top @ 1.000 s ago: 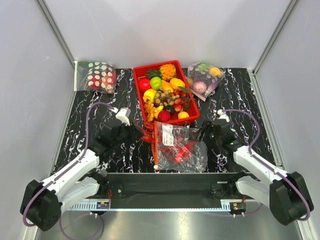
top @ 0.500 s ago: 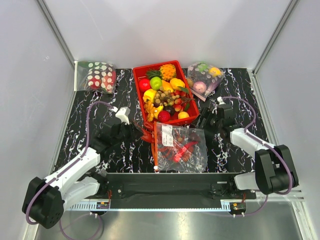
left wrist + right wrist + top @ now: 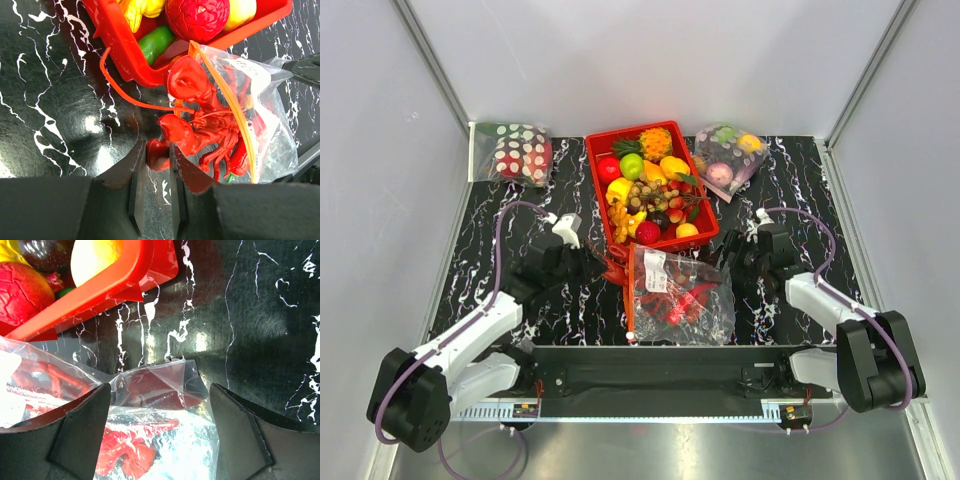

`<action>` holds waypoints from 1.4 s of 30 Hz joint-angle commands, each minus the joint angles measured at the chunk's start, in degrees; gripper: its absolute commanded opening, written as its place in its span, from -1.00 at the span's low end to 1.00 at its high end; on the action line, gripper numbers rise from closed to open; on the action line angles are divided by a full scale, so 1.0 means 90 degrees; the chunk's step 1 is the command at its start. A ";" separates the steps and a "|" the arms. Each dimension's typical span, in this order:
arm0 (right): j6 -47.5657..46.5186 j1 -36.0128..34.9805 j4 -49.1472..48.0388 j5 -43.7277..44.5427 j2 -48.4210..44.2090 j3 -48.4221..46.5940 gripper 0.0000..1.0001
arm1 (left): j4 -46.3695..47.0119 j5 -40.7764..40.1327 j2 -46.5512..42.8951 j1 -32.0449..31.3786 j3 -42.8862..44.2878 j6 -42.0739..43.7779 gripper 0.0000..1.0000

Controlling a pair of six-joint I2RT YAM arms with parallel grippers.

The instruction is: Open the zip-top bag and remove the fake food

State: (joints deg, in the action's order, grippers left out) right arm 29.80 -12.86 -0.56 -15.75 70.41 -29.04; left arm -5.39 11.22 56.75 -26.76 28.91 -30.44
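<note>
The bag [image 3: 685, 305] lies on the table [image 3: 790, 190] against the crate [image 3: 120, 45], with the lobster [image 3: 210, 130] halfway out of its mouth. The left hand [image 3: 156, 150], nearly closed, pinches a lobster claw. The right hand [image 3: 160, 390], wide open, straddles the bag's corner and holds nothing.

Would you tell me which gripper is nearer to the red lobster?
Left. The left gripper is closed on a claw of the lobster, outside the mouth of the zip-top bag; the right gripper, open, straddles the bag's far corner.
</note>
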 commanded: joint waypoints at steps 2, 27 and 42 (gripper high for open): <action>-0.0245 0.0004 -0.0094 -0.0203 0.0125 -0.0094 0.73 | -0.0065 0.0042 0.0140 0.0025 0.0225 0.0374 -1.00; -0.0001 0.0013 0.0247 0.0558 0.0536 -0.0700 -1.00 | -0.0973 -0.0319 -0.0895 0.0044 0.0372 0.0394 -1.00; -0.0157 0.0198 0.0453 0.0822 0.0594 -0.0836 -1.00 | -0.1589 -0.0534 -0.1189 0.0142 0.0607 0.0345 -1.00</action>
State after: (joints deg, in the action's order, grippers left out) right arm 29.87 -12.45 3.40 -11.03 75.68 -33.98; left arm -18.26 8.73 46.17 -26.22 31.92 -28.97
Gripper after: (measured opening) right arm 0.010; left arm 0.219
